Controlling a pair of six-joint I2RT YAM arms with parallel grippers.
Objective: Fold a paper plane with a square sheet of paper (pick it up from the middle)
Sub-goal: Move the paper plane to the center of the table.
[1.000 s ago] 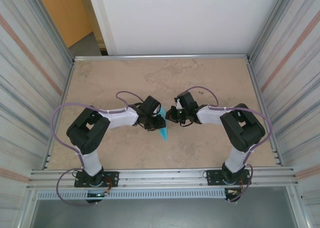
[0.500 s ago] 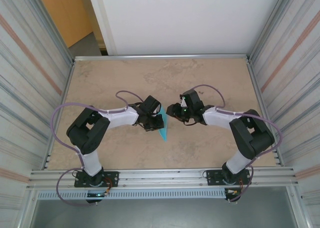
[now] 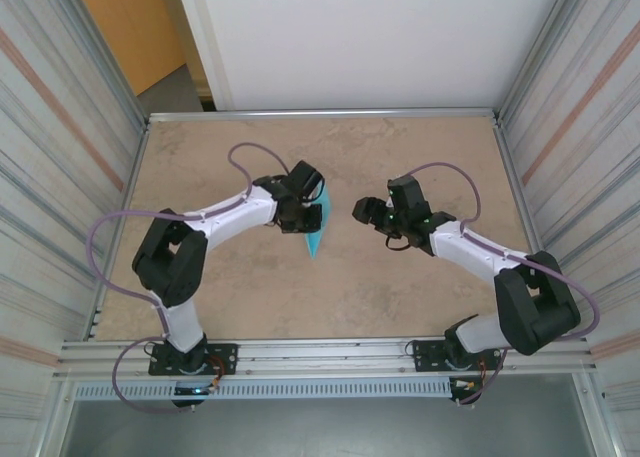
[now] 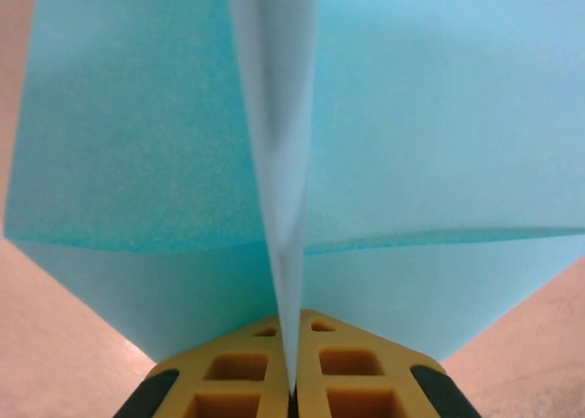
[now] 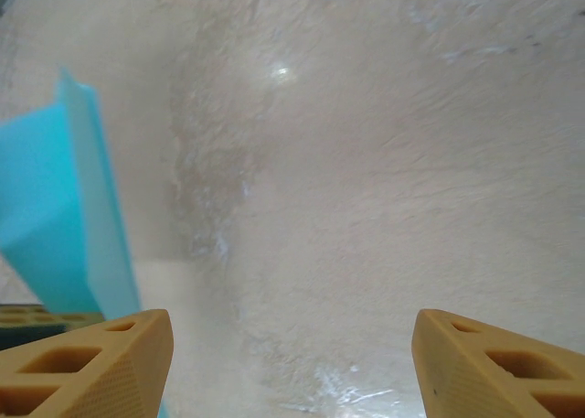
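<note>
The paper plane (image 3: 316, 235) is a light-blue pointed dart held near the table's middle, its tip pointing toward the near edge. My left gripper (image 3: 304, 217) is shut on its centre crease. In the left wrist view the thin keel runs down between the yellow fingers (image 4: 239, 374) of the left gripper (image 4: 294, 334), and the plane's wings (image 4: 155, 144) spread out to both sides. My right gripper (image 3: 362, 212) stands open a little to the right of the plane, apart from it. In the right wrist view the right gripper (image 5: 292, 340) has only table between its fingers, with the plane (image 5: 55, 189) at the left edge.
The beige marbled table (image 3: 400, 147) is bounded by a metal frame (image 3: 320, 113) at the back and ribbed walls (image 3: 60, 157) on both sides. Purple cables loop over both arms.
The right gripper opened, let go of the plane and drew back to the right. The left gripper closed fully on the crease and carried the plane slightly farther from the near edge.
</note>
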